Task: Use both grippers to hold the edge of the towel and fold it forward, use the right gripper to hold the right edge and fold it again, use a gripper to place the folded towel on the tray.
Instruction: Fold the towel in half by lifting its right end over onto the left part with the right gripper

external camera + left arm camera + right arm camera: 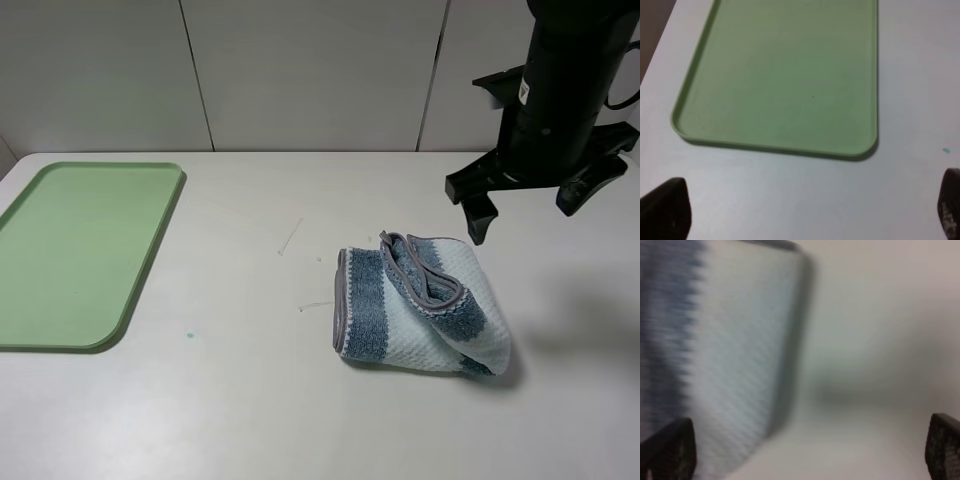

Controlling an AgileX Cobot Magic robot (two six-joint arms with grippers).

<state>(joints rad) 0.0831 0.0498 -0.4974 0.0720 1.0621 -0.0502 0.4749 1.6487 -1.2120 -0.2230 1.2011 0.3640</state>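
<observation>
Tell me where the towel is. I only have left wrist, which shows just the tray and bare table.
Observer: In the high view the towel lies on the table, well right of the tray and not touching it.
Operator: Folded?
Observer: Loosely. It's a bundle, with the grey hem curled over on top.
Operator: Right gripper?
Observer: The right gripper hangs open beyond the towel's far right corner, holding nothing.
</observation>
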